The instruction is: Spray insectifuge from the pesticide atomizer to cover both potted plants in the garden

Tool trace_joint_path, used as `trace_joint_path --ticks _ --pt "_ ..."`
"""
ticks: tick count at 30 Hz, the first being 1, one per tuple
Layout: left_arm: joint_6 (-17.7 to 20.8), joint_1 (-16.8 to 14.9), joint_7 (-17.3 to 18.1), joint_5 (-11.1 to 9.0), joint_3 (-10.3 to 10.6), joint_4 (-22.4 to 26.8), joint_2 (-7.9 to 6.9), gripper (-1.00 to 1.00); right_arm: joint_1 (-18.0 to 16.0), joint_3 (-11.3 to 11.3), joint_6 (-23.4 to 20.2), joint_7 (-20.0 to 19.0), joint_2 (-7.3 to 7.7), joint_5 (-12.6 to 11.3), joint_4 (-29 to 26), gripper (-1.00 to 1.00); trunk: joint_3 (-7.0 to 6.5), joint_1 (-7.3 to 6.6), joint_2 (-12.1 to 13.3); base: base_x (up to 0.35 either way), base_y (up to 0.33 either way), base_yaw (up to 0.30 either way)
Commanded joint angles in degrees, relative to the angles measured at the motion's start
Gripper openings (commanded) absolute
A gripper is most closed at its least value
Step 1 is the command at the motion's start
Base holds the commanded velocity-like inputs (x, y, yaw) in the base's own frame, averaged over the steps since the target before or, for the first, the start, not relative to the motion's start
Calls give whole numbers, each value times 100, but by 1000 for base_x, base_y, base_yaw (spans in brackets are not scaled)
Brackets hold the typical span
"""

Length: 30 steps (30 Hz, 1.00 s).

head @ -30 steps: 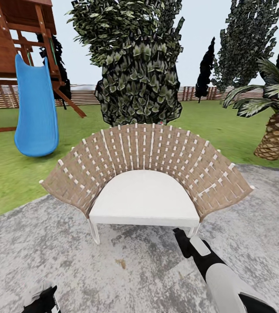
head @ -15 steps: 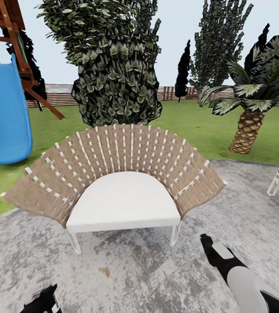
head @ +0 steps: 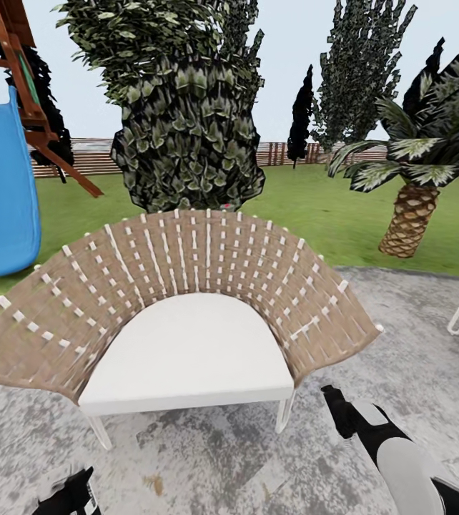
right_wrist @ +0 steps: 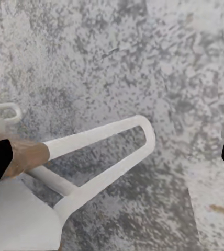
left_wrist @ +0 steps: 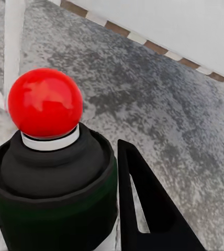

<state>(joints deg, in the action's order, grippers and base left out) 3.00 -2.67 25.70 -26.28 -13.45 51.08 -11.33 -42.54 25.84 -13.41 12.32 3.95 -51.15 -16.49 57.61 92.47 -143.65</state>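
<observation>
Left jaws clamp pesticide atomizer [left_wrist: 52,172], red head up | right gripper [right_wrist: 112,157] spread wide, holding nothing | woven chair [head: 186,286] close ahead on patio [head: 415,336] | judgement: steer round chair, bottle upright, find potted plants.

White forearm [head: 408,465] (black tool [head: 338,411])

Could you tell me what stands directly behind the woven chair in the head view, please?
Behind the woven chair rises a dense dark leafy tree on the lawn, with the slatted fence farther back. The chair's backrest covers the tree's base, so what it grows from cannot be seen.
</observation>
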Motion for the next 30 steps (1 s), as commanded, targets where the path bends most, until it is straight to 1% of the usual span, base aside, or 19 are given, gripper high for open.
trace_joint_path --ticks 1,3,6,8,9,11,12,13,14,15,17,18,19,20,23,30 --pt "-1 -3 -4 0 0 0 0 -100 0 0 -5 -1 0 0 -1 100 0 0 0 309 -81 0" --pt "-1 -1 -4 0 0 -8 0 -100 0 -8 -29 -8 -3 0 -5 100 0 0 0 310 -14 0" --pt "-1 -2 -11 0 0 -25 14 -100 0 -29 -70 -210 -15 6 -8 100 0 0 0 290 -3 0" --pt "-1 -1 -25 4 0 -44 21 -100 -3 -71 -126 -256 -34 50 -115 100 0 0 0 106 0 0" --pt "-1 0 -33 7 0 -55 24 -100 -4 -179 -239 -263 -52 76 -267 100 -2 0 0 34 0 25" --pt "-1 -3 -38 8 0 -58 25 -100 -1 -612 -716 -280 -79 70 -388 100 -11 0 0 10 0 161" --pt "-1 -3 -39 9 0 -56 25 -100 -3 -751 -852 -285 -143 53 -402 100 -16 0 0 3 0 208" --pt "-1 -1 -37 8 0 -55 26 -100 -2 -828 -922 -288 -219 47 -409 100 -21 0 0 1 0 220" --pt "-1 -2 -34 7 0 -54 26 -100 -1 -870 -959 -290 -292 57 -413 100 -26 0 0 1 0 229" --pt "-1 -3 -28 7 0 -54 26 -100 0 -914 -996 -291 -401 75 -413 100 -30 0 0 0 0 241" --pt "-1 -3 -23 9 0 -54 26 -100 0 -944 -1003 -291 -520 83 -409 100 -38 0 0 0 0 244" --pt "-1 -4 -22 9 0 -54 28 -100 0 -1030 -1005 -292 -596 86 -408 100 -42 0 0 0 0 245" --pt "-1 -3 -20 9 0 -54 28 -100 0 -1147 -1005 -292 -639 85 -405 100 -46 0 0 0 0 246" --pt "-1 -2 -17 9 0 -52 30 -100 0 -1218 -1001 -292 -653 82 -399 100 -50 0 0 0 0 246" --pt "-1 -1 -13 9 0 -48 30 -100 0 -1299 -997 -292 -693 81 -383 100 -62 0 0 0 0 246" --pt "-1 0 -8 9 3 -48 28 -100 0 -1308 -969 -292 -721 88 -381 100 -78 0 0 2 1 250"
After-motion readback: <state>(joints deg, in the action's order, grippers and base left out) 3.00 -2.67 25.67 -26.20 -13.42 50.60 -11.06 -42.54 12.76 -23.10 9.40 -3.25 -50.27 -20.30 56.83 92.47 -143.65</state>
